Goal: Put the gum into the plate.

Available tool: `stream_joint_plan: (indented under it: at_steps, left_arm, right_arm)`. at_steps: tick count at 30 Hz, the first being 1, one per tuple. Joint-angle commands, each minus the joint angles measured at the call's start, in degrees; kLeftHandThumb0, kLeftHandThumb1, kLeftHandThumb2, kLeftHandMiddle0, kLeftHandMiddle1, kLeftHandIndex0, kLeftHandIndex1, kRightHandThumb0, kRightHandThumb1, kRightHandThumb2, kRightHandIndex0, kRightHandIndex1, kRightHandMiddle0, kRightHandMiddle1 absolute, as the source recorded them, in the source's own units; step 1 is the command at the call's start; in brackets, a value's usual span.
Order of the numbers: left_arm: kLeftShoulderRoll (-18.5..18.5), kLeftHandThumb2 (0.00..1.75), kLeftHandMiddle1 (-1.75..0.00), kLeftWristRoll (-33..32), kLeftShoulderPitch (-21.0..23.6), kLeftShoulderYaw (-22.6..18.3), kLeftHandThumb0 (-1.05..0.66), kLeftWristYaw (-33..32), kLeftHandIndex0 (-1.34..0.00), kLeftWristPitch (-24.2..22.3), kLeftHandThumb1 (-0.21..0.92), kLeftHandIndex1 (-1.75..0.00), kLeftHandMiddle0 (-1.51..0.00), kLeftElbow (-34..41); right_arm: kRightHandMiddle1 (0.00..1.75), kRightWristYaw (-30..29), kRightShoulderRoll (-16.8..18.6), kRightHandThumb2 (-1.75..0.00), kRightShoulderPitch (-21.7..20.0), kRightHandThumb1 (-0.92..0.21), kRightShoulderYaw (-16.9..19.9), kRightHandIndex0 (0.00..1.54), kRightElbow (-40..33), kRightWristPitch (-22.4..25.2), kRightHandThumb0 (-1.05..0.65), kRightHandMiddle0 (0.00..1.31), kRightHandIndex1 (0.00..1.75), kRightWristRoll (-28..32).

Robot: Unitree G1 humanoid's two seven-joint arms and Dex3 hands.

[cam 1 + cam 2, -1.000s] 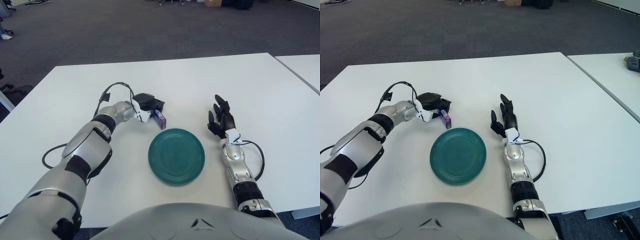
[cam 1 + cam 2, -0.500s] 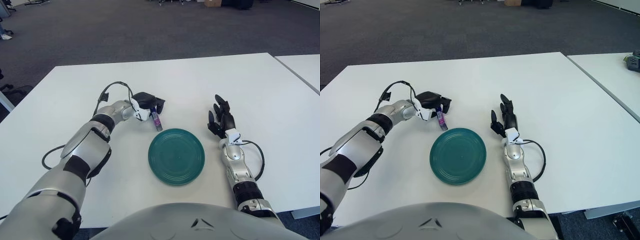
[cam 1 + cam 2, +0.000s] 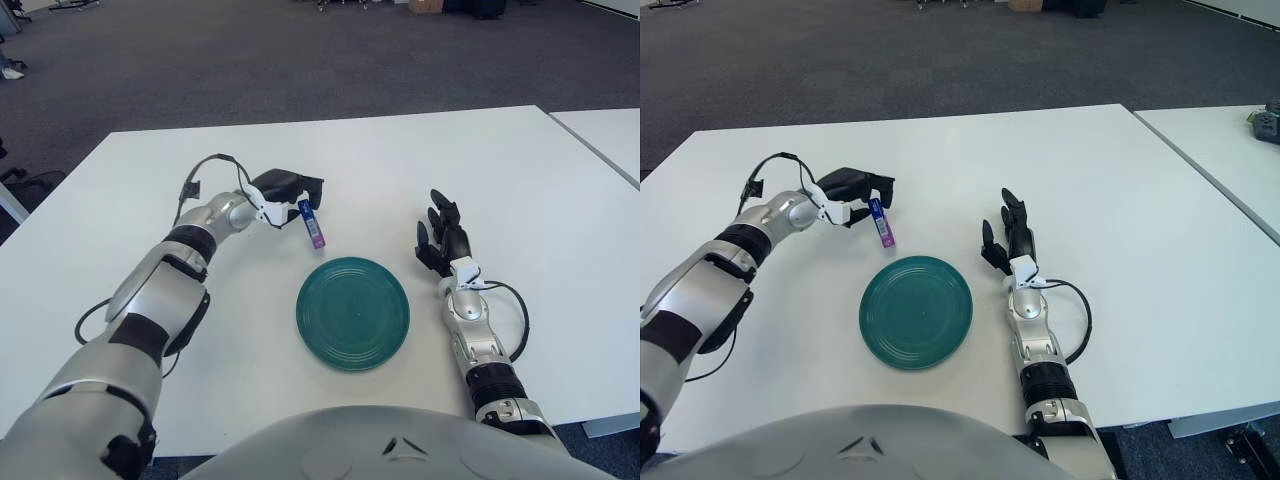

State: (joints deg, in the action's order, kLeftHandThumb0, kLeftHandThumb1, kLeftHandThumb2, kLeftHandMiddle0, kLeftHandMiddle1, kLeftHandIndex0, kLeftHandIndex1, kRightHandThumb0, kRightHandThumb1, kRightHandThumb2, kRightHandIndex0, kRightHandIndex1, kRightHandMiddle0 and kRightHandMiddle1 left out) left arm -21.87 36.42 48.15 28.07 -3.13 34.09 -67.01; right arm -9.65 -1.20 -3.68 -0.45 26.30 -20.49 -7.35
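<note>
Above the desk (image 3: 500,170), the left robot hand (image 3: 285,190) pinches the gum (image 3: 311,222) by its top; that thin hold could slip short of the plate (image 3: 352,312). Right robot hand (image 3: 443,240) idles beside the plate.

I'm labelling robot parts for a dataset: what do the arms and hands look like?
Both arms are silver-grey shells with black joint bands. The left hand and right hand have black fingers on white wrist pieces. A thin black cable loops beside each forearm.
</note>
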Motion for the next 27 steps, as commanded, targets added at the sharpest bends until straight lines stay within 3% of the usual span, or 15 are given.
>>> stream_joint_plan:
  at_steps: [1, 8, 16, 27]
  left_arm:
    - [-1.45, 1.16, -1.54, -1.61, -0.45, -2.13, -0.01, -1.22, -0.63, -0.65, 0.32, -1.51, -0.63, 1.79]
    - [-2.64, 1.18, -1.53, -3.09, -1.87, -5.0, -0.01, -1.55, -0.65, -3.25, 0.3, -1.5, -0.65, 7.13]
    - [-4.04, 1.23, -1.54, -6.55, -5.24, -8.77, -0.01, 2.6, -0.67, -6.23, 0.26, -1.51, -0.67, 16.31]
    - [-4.01, 1.24, -1.54, -8.93, -7.08, -10.76, -0.01, 7.23, -0.67, -9.58, 0.25, -1.51, -0.67, 20.93]
  right_arm:
    - [0.42, -0.12, 0.95, -0.72, 2.46, -0.92, -0.18, 0.2, 2.85, 2.58, -0.57, 0.0, 0.0, 0.12]
    - [0.42, 0.19, 0.91, -0.7, 2.42, -0.92, 0.1, 0.2, 3.05, 2.38, -0.57, 0.0, 0.0, 0.53]
    - [0.42, 0.54, 0.78, -0.71, 2.57, -0.92, 0.0, 0.2, 2.9, 2.58, -0.57, 0.0, 0.0, 0.43]
    - [0.43, 1.06, 0.77, -0.72, 2.3, -0.92, 0.21, 0.19, 3.01, 2.87, -0.57, 0.0, 0.0, 0.88]
